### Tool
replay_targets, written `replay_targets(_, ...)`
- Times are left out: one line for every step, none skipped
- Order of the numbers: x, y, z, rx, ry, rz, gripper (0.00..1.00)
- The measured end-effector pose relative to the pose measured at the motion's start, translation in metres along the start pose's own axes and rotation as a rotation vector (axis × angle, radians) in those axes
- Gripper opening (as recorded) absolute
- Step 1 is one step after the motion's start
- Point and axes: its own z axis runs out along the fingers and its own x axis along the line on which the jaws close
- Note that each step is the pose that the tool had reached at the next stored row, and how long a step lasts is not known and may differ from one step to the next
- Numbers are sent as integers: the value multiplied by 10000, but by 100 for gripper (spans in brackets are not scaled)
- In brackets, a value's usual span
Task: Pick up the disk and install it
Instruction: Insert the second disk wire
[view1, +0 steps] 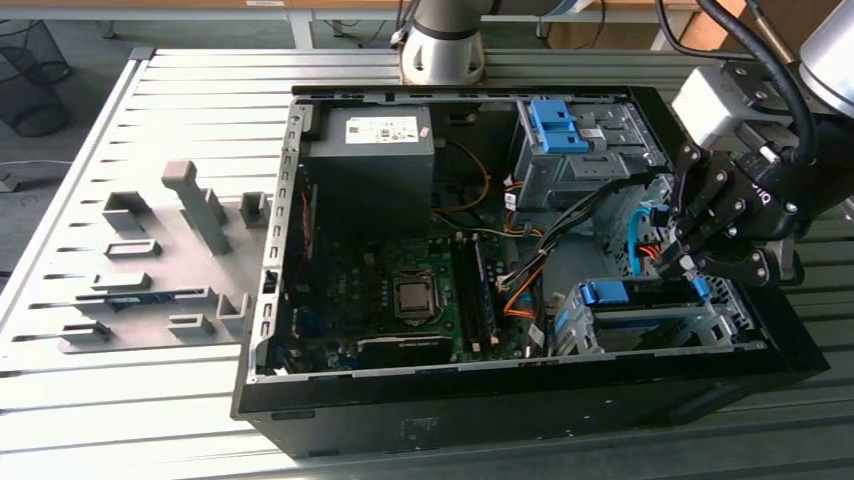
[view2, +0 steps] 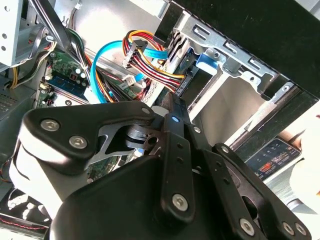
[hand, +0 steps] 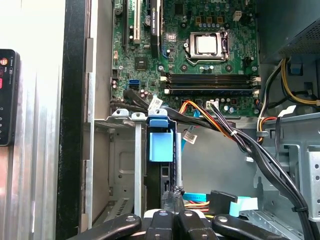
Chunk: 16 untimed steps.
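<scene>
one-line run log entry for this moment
gripper: over open pc case, at lower drive bay | disk: edge-on in bay, blue carrier showing | fingers: state unclear | phase: installing

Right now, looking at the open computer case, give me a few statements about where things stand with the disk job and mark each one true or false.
1. The gripper hangs over the drive cage at the exterior view's right side of the case. True.
2. The disk lies out on the slatted table beside the case. False: its blue carrier stands in the metal drive cage inside the case.
3. The processor socket on the motherboard has a cooler mounted on it. False: the socket is bare.
4. Orange and black cables run past the cage. True.
5. Grey fixture blocks sit on the table at the exterior view's left. True.
</scene>
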Motion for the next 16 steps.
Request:
replay_targets(0,0,0,0,1,0,11)
replay_targets(0,0,0,0,0,0,11)
replay_targets(0,0,0,0,0,0,11)
replay_targets(0,0,0,0,0,0,11)
replay_targets(0,0,0,0,-1,0,11)
replay_targets(0,0,0,2,0,0,11)
replay_targets(0,0,0,19,3,-1,11)
replay_targets(0,5,0,70,9,0,11)
replay_targets(0,18,1,176,19,0,11)
replay_targets(1,30,4,278,28,1,11)
replay_targets(1,34,5,355,33,1,11)
replay_targets(2,34,5,377,33,0,11)
replay_targets(2,45,6,382,34,1,11)
replay_targets(2,48,2,383,35,2,11)
replay_targets(2,54,-16,384,37,1,11)
replay_targets(1,60,-46,385,34,0,11)
